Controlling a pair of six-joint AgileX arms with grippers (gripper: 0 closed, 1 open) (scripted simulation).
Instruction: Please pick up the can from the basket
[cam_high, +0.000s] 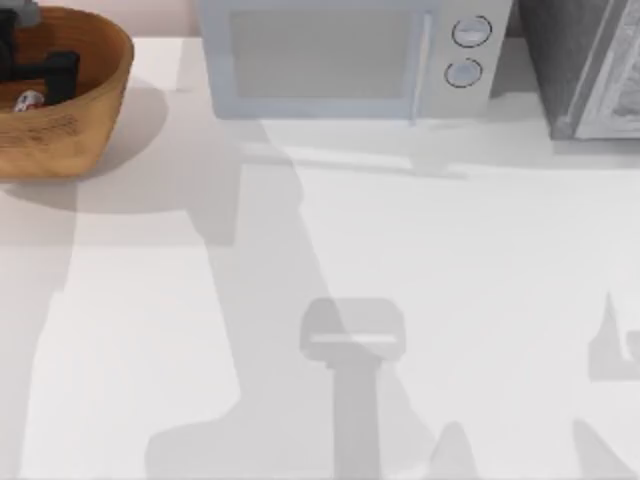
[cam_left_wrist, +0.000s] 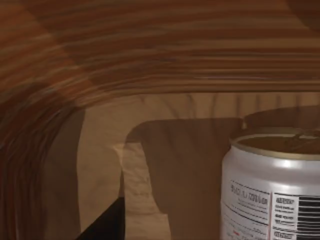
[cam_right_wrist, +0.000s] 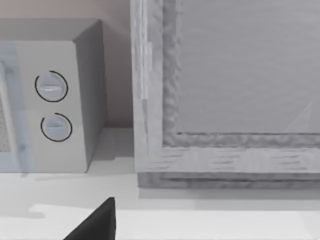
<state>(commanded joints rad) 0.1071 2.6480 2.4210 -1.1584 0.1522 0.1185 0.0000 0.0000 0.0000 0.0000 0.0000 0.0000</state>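
Woven wicker basically sets the whole scene for this one: the basket (cam_high: 70, 120) sits at the far left corner of the table (cam_high: 400, 300), cut off by the top view's left edge, and the can (cam_high: 27, 100) is a tiny white-and-red speck down inside it, toward the side nearest that left edge. My left gripper (cam_high: 45, 70) is already dipped into the basket, its dark body hanging just beyond the can on the far side, so from above the can lies right beside it on the near side, really close and maybe between the fingers, but I can't make that out. From the left wrist view the can (cam_left_wrist: 272, 190) is standing upright, gold rim and pull tab facing up, long axis vertical, with the ribbed basket wall (cam_left_wrist: 150, 55) curving behind it. It sits off to one side of that view rather than centred, so my guess is the pincer needs a small sideways nudge to straddle it before closing. As for whether the left fingers are wide or narrow, I honestly can't tell; one dark fingertip (cam_left_wrist: 102, 225) pokes in and that's it. Left arm is clearly the nearer one. Right arm is parked well away over the right side of the table, its wrist view looking at the microwave (cam_right_wrist: 50, 100) and a grey cabinet (cam_right_wrist: 225, 100) along the far edge.
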